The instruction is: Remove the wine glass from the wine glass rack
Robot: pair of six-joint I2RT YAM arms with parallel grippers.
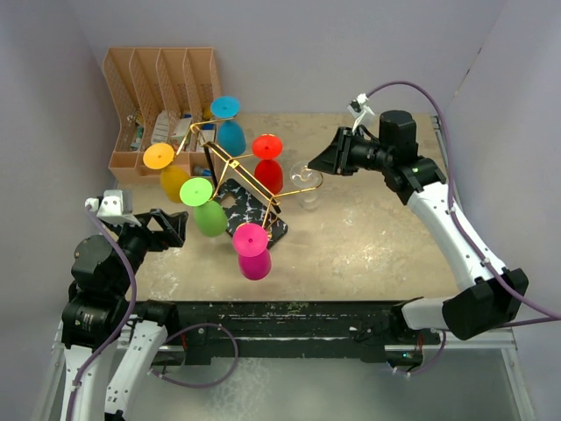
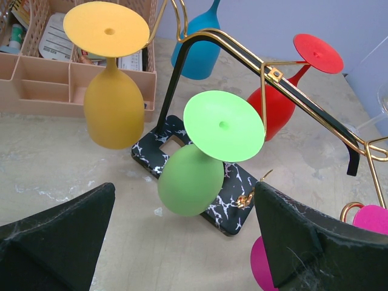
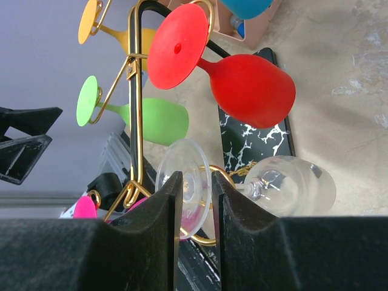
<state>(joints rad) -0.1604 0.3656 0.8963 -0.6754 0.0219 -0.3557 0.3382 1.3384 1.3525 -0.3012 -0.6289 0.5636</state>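
The wine glass rack (image 1: 235,195) is a gold wire stand on a black marbled base (image 2: 238,180) left of the table's centre. A clear wine glass (image 1: 307,186) hangs upside down from its right arm. In the right wrist view its round foot (image 3: 194,159) sits between my right fingers, and its bowl (image 3: 297,185) lies beyond them. My right gripper (image 1: 314,165) (image 3: 197,180) is still part open around that foot at a narrow gap. My left gripper (image 1: 175,226) (image 2: 183,187) stands wide open near the table's left edge. It faces the green glass (image 2: 189,185) and holds nothing.
Yellow (image 1: 173,180), blue (image 1: 230,136), red (image 1: 268,174), green (image 1: 209,216) and pink (image 1: 254,261) glasses also hang from the rack. An orange-brown slotted organiser (image 1: 162,79) stands at the back left corner. Grey walls close in the left, back and right sides.
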